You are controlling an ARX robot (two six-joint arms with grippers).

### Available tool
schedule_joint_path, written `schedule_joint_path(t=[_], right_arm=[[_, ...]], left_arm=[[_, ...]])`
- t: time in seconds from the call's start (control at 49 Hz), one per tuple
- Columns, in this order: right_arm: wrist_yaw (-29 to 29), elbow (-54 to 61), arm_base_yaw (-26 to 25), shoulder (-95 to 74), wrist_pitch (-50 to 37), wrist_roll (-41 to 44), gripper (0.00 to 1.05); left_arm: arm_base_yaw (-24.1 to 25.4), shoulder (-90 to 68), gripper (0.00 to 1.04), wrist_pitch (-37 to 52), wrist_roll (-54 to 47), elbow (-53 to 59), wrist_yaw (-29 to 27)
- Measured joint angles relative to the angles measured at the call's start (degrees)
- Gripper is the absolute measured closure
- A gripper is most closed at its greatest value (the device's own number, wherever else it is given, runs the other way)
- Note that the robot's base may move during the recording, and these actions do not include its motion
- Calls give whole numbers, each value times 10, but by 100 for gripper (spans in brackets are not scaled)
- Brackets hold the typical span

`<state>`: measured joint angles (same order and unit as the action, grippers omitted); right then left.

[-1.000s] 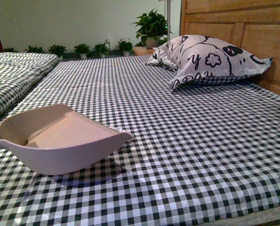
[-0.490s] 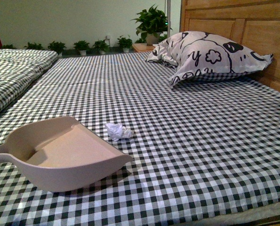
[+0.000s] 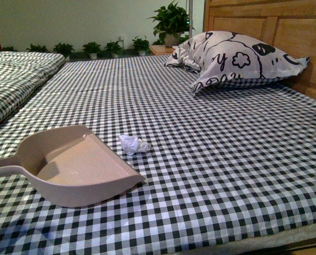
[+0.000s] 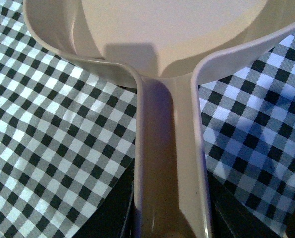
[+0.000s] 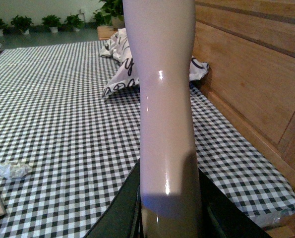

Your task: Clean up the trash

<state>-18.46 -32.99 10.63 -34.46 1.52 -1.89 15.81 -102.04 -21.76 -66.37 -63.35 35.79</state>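
The trash (image 3: pixel 133 144) is a small crumpled white paper wad on the checked bed sheet, just beyond the dustpan's open mouth; it also shows in the right wrist view (image 5: pixel 11 169). The beige-pink dustpan (image 3: pixel 73 164) rests on the sheet at the front left. My left gripper (image 4: pixel 171 230) is shut on the dustpan handle (image 4: pixel 169 163). My right gripper (image 5: pixel 169 223) is shut on the beige-pink brush handle (image 5: pixel 164 99), which stands upright; the brush head is out of view. Neither gripper shows in the front view.
A patterned pillow (image 3: pixel 237 58) lies at the back right against the wooden headboard (image 3: pixel 285 26). A folded checked quilt (image 3: pixel 11 74) lies at the far left. Potted plants (image 3: pixel 171 18) line the wall beyond the bed. The bed's front edge (image 3: pixel 285 236) is near.
The dustpan has moved down and back, uncovering the paper wad, which now lies just past its mouth. The camera view has shifted slightly.
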Motion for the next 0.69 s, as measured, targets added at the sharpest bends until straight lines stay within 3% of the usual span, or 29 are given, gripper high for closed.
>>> schedule_joint_path(t=[0.694], right_arm=[[0,0,0,0,0,0,84]], left_arm=[[-3,-3,77,-5,-16,3,-14]])
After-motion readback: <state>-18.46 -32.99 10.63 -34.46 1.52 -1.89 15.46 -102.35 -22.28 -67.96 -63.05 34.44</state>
